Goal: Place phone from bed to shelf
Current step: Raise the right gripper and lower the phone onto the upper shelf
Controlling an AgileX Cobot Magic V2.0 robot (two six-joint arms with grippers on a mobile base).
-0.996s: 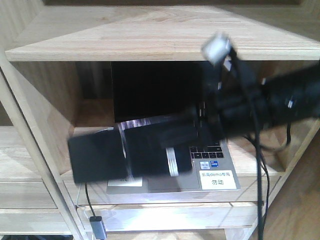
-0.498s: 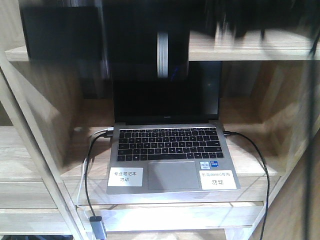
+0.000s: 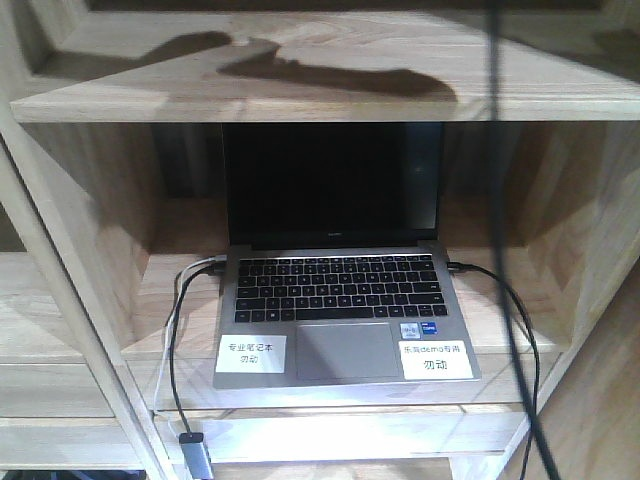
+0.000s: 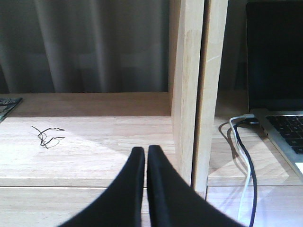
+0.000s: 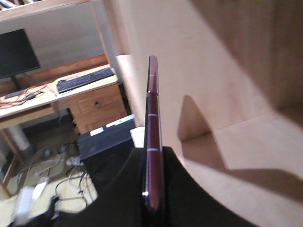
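Pale oak shelf (image 5: 227, 156) ahead; my right jaws (image 5: 152, 163) pinch the thin, slippery, rigid phone (image 5: 152, 118) edgewise, left jaws (image 4: 145, 158) closed, empty.

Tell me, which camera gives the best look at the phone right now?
The right wrist view: the phone appears edge-on, pinkish rim up, clamped in the right end effector. The front-facing view shows only the shelf and laptop; the left wrist view shows no phone.

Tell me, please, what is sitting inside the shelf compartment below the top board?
An open grey laptop with two white stickers, cables plugged in at both sides. The shelf wall behind its dark screen is hidden. The phone is not there; the right end effector grips it.
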